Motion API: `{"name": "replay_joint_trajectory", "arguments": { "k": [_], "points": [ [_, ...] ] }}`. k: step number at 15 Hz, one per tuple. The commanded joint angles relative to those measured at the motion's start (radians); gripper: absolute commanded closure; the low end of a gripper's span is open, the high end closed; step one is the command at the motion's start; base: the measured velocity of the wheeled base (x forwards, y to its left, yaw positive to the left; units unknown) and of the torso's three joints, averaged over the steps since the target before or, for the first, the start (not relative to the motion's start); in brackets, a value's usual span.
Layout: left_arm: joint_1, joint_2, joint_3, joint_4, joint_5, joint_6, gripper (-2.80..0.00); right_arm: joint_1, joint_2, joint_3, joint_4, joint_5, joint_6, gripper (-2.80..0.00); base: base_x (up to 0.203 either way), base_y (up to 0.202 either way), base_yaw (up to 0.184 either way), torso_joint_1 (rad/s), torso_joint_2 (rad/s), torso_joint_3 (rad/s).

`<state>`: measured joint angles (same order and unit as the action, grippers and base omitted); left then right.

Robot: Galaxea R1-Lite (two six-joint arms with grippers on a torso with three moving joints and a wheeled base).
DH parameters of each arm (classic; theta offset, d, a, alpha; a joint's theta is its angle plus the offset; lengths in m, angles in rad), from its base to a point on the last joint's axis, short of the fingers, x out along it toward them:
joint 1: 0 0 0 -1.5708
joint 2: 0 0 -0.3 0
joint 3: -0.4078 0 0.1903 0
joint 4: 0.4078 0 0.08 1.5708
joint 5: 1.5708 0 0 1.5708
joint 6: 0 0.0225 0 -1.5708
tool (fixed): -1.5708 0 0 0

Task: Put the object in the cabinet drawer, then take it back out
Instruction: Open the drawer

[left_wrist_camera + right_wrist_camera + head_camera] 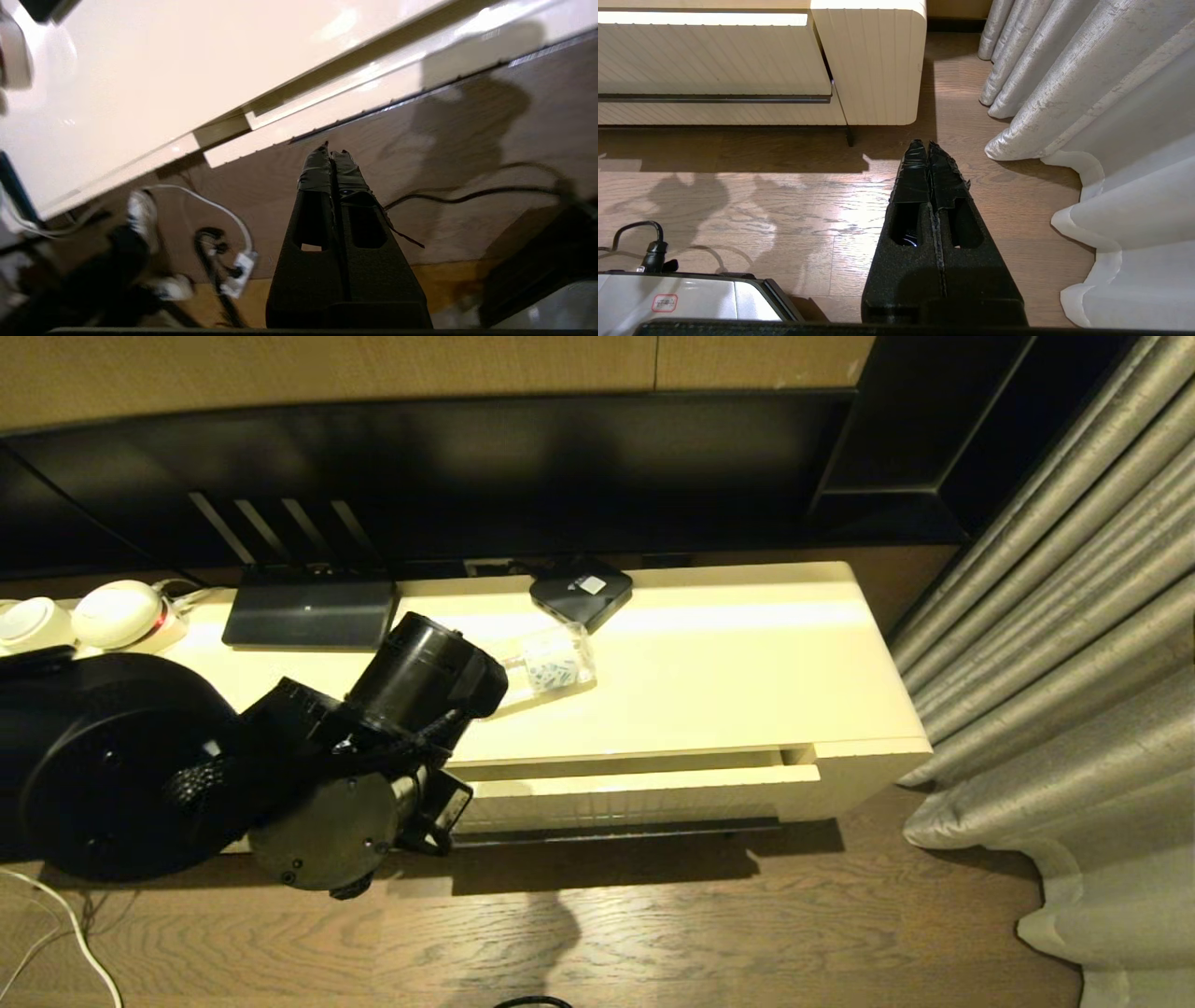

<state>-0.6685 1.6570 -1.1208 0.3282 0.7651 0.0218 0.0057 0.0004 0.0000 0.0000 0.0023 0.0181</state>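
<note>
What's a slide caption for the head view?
Left arm raised before the slightly open cabinet drawer; water bottle lying on the cabinet top.

The left arm (373,756) hides the bottle's (555,665) cap end and the drawer's (635,784) left part; floor clutter (154,261) in the left wrist view is blurred

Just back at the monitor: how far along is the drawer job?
Done: the ribbed cream drawer stands slightly ajar. In hand: nothing; the left end effector is shut and empty near the drawer front. Left: the small clear plastic water bottle lies on the cabinet top, so placing and retrieving remain, judging by this.
</note>
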Motion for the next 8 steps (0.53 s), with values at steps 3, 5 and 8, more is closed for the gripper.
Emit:
{"name": "replay_joint_trajectory", "arguments": {
  "k": [3, 5, 8],
  "points": [
    [0.000, 0.140, -0.069, -0.003, 0.014, -0.329, 0.00, 0.000, 0.001, 0.000, 0.000, 0.001, 0.000, 0.00, 0.000, 0.000, 0.000, 0.000, 0.00, 0.000],
    [0.000, 0.194, -0.122, -0.061, -0.002, -0.420, 0.00, 0.000, 0.001, 0.000, 0.000, 0.001, 0.000, 0.00, 0.000, 0.000, 0.000, 0.000, 0.00, 0.000],
    [0.000, 0.208, -0.129, -0.144, -0.146, -0.428, 0.00, 0.000, 0.001, 0.000, 0.000, 0.001, 0.000, 0.00, 0.000, 0.000, 0.000, 0.000, 0.00, 0.000]
  ]
}}
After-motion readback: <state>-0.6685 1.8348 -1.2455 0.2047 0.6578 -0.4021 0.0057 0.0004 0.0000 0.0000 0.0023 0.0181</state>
